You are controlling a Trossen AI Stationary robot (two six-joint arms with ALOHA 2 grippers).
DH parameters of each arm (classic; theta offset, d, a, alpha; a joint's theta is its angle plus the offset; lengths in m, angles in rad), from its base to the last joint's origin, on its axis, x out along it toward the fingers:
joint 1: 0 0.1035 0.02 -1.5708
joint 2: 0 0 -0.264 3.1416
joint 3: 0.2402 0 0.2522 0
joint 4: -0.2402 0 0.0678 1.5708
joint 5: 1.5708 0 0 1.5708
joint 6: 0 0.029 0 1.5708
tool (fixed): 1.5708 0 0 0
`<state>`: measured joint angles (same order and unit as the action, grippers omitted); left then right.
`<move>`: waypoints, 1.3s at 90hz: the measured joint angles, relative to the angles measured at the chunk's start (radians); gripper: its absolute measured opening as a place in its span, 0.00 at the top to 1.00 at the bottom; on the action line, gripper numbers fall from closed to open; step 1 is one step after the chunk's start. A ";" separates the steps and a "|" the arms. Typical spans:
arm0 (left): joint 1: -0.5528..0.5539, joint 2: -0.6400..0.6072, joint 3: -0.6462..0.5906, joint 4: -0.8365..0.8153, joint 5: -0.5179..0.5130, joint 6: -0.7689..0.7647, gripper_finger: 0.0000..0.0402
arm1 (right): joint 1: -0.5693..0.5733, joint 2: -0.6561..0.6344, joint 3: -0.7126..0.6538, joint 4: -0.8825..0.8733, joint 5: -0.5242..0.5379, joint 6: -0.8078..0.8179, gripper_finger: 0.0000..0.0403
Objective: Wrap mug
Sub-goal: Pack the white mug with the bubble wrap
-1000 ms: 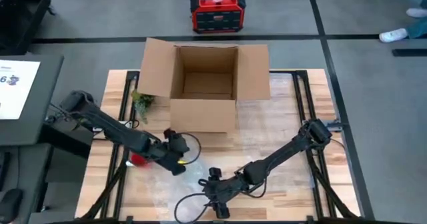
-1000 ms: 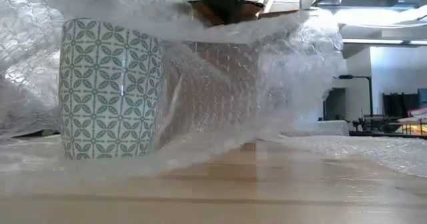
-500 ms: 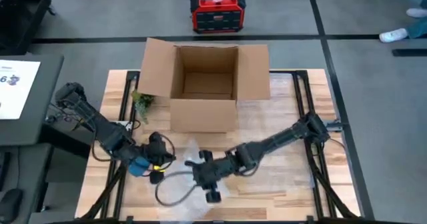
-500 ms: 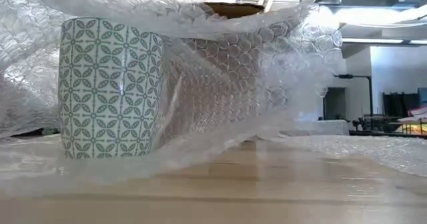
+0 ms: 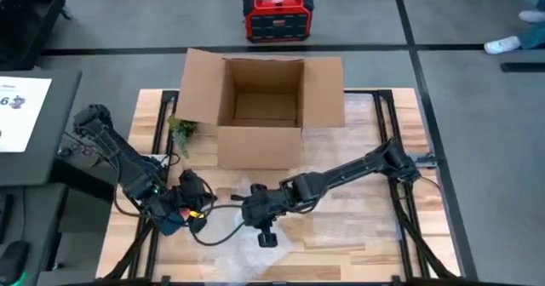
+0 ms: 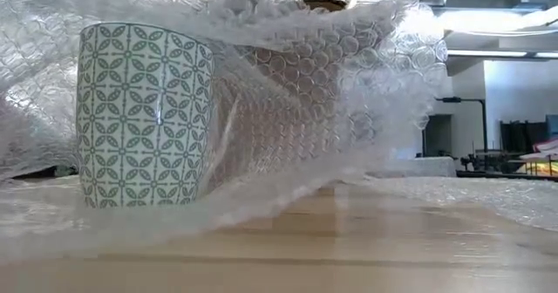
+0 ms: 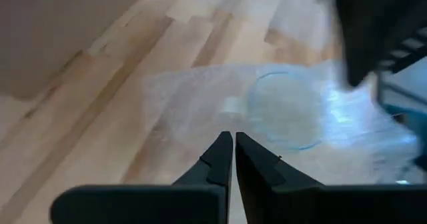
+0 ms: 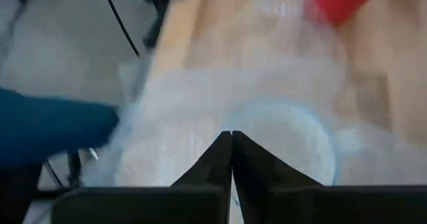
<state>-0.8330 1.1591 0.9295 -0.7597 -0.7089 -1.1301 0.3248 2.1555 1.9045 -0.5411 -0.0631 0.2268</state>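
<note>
Grey flooring is surrounding a pale wooden table (image 5: 358, 226) built from butcher-block planks, seen from above. At its far side, an open brown cardboard box (image 5: 262, 107) is sitting with its flaps spread, and beyond the table a red and black case (image 5: 277, 15) is resting on the floor. A small green plant sprig (image 5: 181, 129) is lying beside the box's left corner.

Toward the near side of the table, a sheet of clear bubble wrap (image 6: 349, 92) is billowing over and around the mug (image 6: 144, 114). In the low view the mug is standing upright on the wood, a straight-sided glossy ceramic cylinder covered in a green and white repeating leaf-and-diamond pattern. The wrap is draping above its rim and curling behind it, its round air pockets catching the light. No handle is showing from this side.

Both dark arms are reaching inward over the wrap. The right gripper (image 5: 255, 211) is hovering at the middle of the near edge, and its wrist view is showing its fingers (image 8: 220, 159) pressed together at the tips, directly above the wrap-covered mouth of the mug. The left gripper (image 5: 189, 209) is sitting just left of it, fingers (image 7: 220, 161) almost touching, nothing visibly between them.
</note>
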 joint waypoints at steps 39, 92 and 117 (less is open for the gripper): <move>-0.103 0.314 0.000 0.165 0.049 -0.267 1.00 | -0.011 0.032 0.003 0.007 0.006 0.001 1.00; 0.100 0.616 0.000 0.456 -0.086 -0.013 1.00 | -0.034 0.074 0.066 -0.203 -0.003 0.011 1.00; 0.209 0.635 -0.001 0.641 -0.074 0.235 1.00 | -0.038 0.074 0.100 -0.386 0.007 0.026 1.00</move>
<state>-0.6242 1.7940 0.9283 -0.1191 -0.7825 -0.8954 0.2871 2.2295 2.0048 -0.9270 -0.0566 0.2527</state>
